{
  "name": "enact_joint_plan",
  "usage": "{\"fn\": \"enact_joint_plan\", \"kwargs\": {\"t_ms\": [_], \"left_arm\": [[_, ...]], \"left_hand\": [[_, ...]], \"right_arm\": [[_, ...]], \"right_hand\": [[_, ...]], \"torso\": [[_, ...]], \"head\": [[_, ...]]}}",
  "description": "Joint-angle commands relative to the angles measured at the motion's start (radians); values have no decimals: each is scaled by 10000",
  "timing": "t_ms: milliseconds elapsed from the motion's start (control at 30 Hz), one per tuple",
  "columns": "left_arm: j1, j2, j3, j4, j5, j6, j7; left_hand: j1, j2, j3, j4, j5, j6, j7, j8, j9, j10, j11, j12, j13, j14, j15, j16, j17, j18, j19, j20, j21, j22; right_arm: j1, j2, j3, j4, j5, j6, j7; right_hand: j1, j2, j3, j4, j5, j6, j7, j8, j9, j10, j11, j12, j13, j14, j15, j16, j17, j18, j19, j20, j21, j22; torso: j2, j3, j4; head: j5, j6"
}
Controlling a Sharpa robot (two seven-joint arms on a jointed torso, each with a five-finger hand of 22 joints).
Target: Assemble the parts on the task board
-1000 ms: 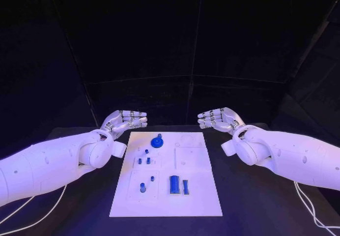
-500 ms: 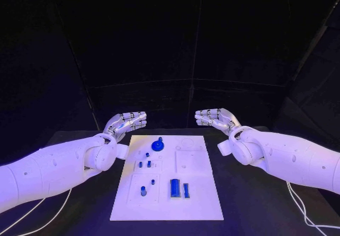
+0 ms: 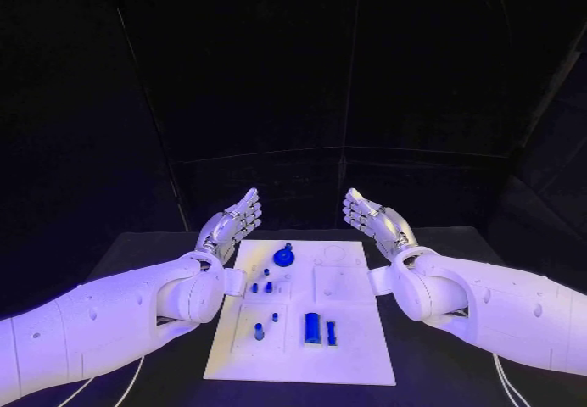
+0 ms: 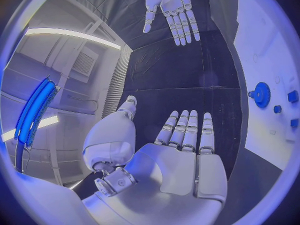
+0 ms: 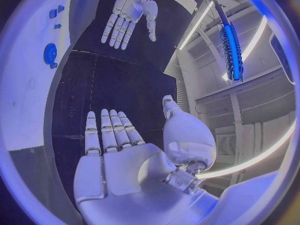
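The white task board (image 3: 354, 356) lies flat in the middle of the black surface (image 3: 147, 250). Small blue parts sit on it. A round blue part with a knob (image 3: 284, 255) is near the board's far edge. Three little blue parts (image 3: 262, 285) lie in a group near the board's middle, toward its left edge. Nearer the front edge, a small blue peg (image 3: 259, 333) is on the left side, and a long blue bar (image 3: 312, 328) lies beside a thinner blue bar (image 3: 330, 332).

The left hand (image 3: 234, 222) is up in the air past the board's far left corner. Its fingers are straight and spread, and it holds nothing. The right hand (image 3: 371, 222) is up past the board's far right corner. Its fingers are straight and spread too, and it is empty. The two palms face each other, well apart. Neither hand touches the board or any part.
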Motion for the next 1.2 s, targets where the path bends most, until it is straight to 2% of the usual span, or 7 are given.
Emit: {"fn": "enact_joint_plan", "kwargs": {"t_ms": [33, 67, 100, 133, 167, 1133, 1200], "left_arm": [[-157, -90, 185, 454, -261, -1867, 293], [-206, -109, 238, 560, -273, -2004, 303], [-248, -126, 283, 652, -283, -2123, 312], [-267, -134, 304, 693, -287, -2176, 315], [-300, -147, 340, 766, -295, -2269, 322], [-356, -169, 400, 887, -308, -2427, 333], [-356, -169, 400, 887, -308, -2427, 333]], "left_hand": [[-1825, 17, -805, -17, -121, -1236, -124, -80, -27, -1290, -359, -70, -30, -1215, -209, -112, -70, -1000, -959, -368, -49, -611], [-1976, 17, -805, -17, -121, -1340, -124, -80, -27, -1393, -359, -70, -30, -1315, -209, -112, -70, -1000, -1036, -401, -49, -611], [-2132, 17, -805, -17, -121, -1449, -124, -80, -27, -1505, -359, -70, -30, -1418, -209, -112, -70, -1000, -1115, -435, -49, -611], [-2176, 17, -805, -17, -121, -1475, -124, -80, -27, -1538, -359, -70, -30, -1449, -209, -112, -70, -1000, -1140, -441, -49, -611], [-2338, 17, -805, -17, -121, -1587, -124, -80, -27, -1647, -359, -70, -30, -1556, -209, -112, -70, -1000, -1226, -1164, -49, -611], [-4699, 17, -805, -17, -121, -3174, -124, -80, -27, -3316, -359, -70, -30, -3816, -209, -112, -70, -1000, -3000, -1164, -49, -611], [-4774, 17, -805, -17, -121, -3884, -124, -80, -27, -4047, -359, -70, -30, -3816, -209, -112, -70, -1000, -3000, -1164, -49, -611]], "right_arm": [[-130, -153, 136, 479, 1007, -1670, 479], [-170, -189, 171, 578, 1065, -1771, 498], [-203, -219, 200, 660, 1112, -1853, 513], [-216, -231, 212, 693, 1132, -1888, 520], [-238, -251, 231, 747, 1163, -1942, 530], [-255, -267, 247, 791, 1189, -1987, 539], [-255, -267, 247, 791, 1189, -1987, 539]], "right_hand": [[-1826, 5, -520, -18, -241, -1204, -603, -77, -140, -1377, -257, -72, -28, -1361, -142, -85, -359, -334, -1089, -353, -302, -47], [-1979, 5, -520, -18, -241, -1307, -603, -77, -140, -1494, -257, -72, -28, -1475, -142, -85, -359, -1081, -1177, -387, -302, -47], [-2135, 5, -520, -18, -241, -1409, -603, -77, -140, -1613, -257, -72, -28, -1594, -142, -85, -359, -1081, -1271, -1103, -302, -47], [-2189, 5, -520, -18, -241, -1447, -603, -77, -140, -1650, -257, -72, -28, -1635, -142, -85, -359, -1081, -1303, -1103, -302, -47], [-2342, 5, -520, -18, -241, -1546, -603, -77, -140, -1770, -257, -72, -28, -1748, -142, -85, -359, -1081, -1391, -1103, -302, -47], [-5054, 5, -520, -18, -241, -3798, -603, -77, -140, -4360, -257, -72, -28, -4312, -142, -85, -359, -1081, -3446, -1103, -302, -47], [-5756, 5, -520, -18, -241, -3798, -603, -77, -140, -4360, -257, -72, -28, -4312, -142, -85, -359, -1081, -3446, -1103, -302, -47]], "torso": [[-16, 12, 19], [-16, 12, 19], [-16, 12, 19], [-16, 12, 19], [-16, 12, 19], [-16, 12, 19], [-16, 12, 19]], "head": [[-1, -1], [-1, -1], [-1, -1], [-1, -1], [-1, -1], [-1, -1], [-1, -1]]}}
